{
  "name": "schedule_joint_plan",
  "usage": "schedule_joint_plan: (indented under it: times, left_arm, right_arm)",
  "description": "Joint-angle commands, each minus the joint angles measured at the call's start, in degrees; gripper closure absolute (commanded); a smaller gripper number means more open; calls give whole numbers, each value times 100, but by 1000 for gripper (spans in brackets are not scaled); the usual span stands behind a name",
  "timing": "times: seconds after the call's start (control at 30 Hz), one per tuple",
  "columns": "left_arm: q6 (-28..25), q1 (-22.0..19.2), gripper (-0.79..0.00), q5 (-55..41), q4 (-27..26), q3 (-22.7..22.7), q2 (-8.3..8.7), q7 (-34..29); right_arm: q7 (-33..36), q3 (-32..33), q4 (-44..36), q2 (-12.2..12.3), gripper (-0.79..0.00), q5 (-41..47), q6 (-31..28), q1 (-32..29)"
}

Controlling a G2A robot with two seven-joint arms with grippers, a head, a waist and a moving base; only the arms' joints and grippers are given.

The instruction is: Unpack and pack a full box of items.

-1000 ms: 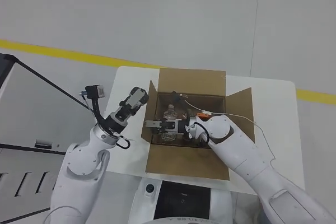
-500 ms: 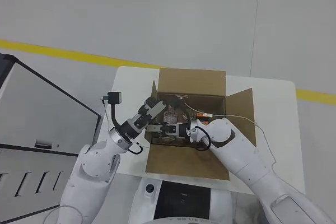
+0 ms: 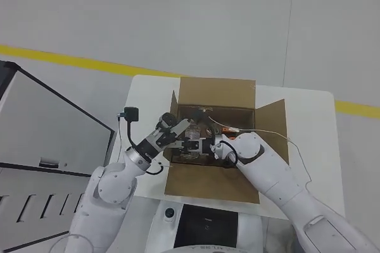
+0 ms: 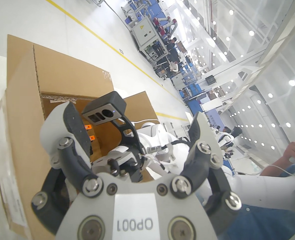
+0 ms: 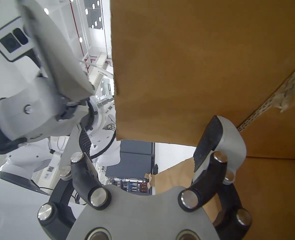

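While both hover at the nine o'clock side of the box (image 3: 210,185), the left end effector (image 4: 135,116) and right end effector (image 5: 147,126) stand released.

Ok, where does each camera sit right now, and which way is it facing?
Top view: above the arms, looking down at table and open cardboard box; left gripper and right gripper at its left wall.
Left wrist view: on that wrist, facing the right arm across the box; own gripper open.
Right wrist view: on that wrist, facing the box's cardboard and left gripper; own gripper open.
Shared: the box, in all three.
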Motion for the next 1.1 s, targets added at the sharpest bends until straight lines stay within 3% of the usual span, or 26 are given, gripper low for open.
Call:
schedule_joint_plan:
  times: [0.0,0.2,0.33,0.67,1.07]
  left_arm:
    - [-2,25,-785,183,11,32,6,57]
    - [29,37,-785,559,65,93,22,212]
    - [155,22,-785,-31,53,179,4,248]
    - [155,22,-785,-31,53,179,4,248]
    - [566,12,-785,539,186,-29,28,715]
  right_arm:
    - [25,21,-37,6,-785,8,6,-9]
    - [57,59,-96,18,-785,2,13,-54]
    - [78,122,-121,36,-785,11,0,-76]
    - [86,130,-133,39,-785,16,11,-87]
    - [-114,215,-282,73,-785,-116,61,-205]
